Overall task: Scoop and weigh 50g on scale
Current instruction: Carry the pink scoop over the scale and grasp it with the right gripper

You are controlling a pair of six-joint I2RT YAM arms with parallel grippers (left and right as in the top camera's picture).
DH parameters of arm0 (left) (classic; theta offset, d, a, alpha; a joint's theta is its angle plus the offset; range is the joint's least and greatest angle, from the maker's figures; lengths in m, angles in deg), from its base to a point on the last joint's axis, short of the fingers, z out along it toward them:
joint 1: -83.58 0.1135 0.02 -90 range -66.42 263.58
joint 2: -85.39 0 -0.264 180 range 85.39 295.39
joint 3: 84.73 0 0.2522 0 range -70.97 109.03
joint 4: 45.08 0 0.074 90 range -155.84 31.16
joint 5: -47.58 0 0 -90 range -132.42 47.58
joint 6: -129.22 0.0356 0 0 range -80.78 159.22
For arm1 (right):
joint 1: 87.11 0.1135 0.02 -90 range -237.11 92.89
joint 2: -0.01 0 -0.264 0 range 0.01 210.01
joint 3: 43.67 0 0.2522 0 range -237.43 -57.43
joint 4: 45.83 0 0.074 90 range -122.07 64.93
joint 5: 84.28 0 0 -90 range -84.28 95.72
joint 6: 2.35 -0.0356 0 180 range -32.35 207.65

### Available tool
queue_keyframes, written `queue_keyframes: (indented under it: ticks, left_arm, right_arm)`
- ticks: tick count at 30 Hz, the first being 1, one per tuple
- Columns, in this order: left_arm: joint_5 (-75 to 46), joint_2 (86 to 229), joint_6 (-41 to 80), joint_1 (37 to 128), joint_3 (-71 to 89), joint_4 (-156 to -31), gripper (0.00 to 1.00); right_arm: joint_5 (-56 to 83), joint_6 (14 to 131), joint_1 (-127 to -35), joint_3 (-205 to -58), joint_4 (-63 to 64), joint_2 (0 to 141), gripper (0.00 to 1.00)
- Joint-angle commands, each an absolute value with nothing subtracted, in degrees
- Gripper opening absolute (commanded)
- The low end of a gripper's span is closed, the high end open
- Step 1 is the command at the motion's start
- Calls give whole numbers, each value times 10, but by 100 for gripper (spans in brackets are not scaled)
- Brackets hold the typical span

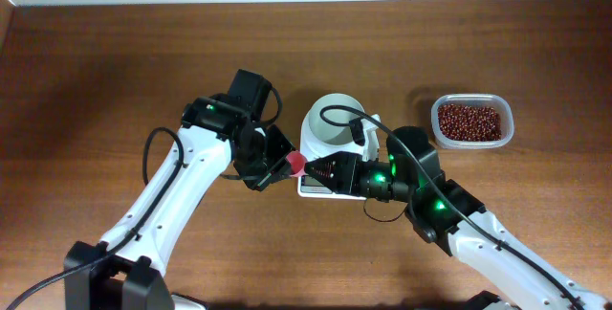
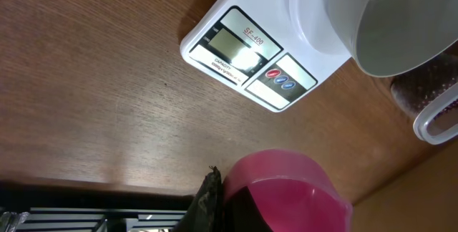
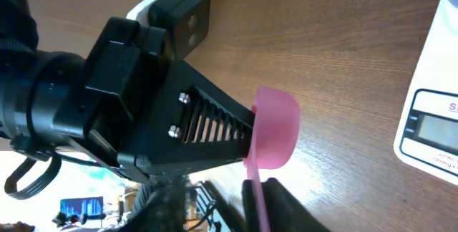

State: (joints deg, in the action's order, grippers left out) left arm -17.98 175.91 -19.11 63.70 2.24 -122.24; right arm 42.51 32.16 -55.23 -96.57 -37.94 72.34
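The pink measuring spoon is pinched at its cup by the left tool. Its handle is flanked by the fingers of the right tool; whether it is gripped cannot be told. The scale, carrying a white bowl, is set on the surface; the beans are kept in a clear tub apart from it.

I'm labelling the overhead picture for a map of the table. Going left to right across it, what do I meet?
From the left: left tool → pink spoon → white bowl → clear tub holding the beans. The scale sits under the bowl, so it is left out.
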Motion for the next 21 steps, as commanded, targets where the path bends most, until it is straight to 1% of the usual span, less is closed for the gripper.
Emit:
queue_keyframes:
  ticks: [1,2,4,7,18,19,21]
  left_arm:
    - [-187,1747,-190,635,31,-1222,0]
    - [-187,1747,-190,635,31,-1222,0]
    - [-189,1747,-190,635,31,-1222,0]
    - [-195,1747,-165,635,31,-1222,0]
    - [-199,1747,-138,635,31,-1223,0]
    - [-199,1747,-138,635,31,-1223,0]
    - [-199,1747,-138,635,31,-1223,0]
  right_arm:
    - [425,325,-548,-973,-384,725,29]
    - [425,325,-548,-973,-384,725,27]
    - [425,325,-548,-973,-383,725,26]
    - [425,325,-549,-973,-383,725,30]
    - [418,325,-549,-973,-383,725,31]
    - [419,325,-549,-973,-384,725,30]
    - [419,325,-549,-973,-383,725,24]
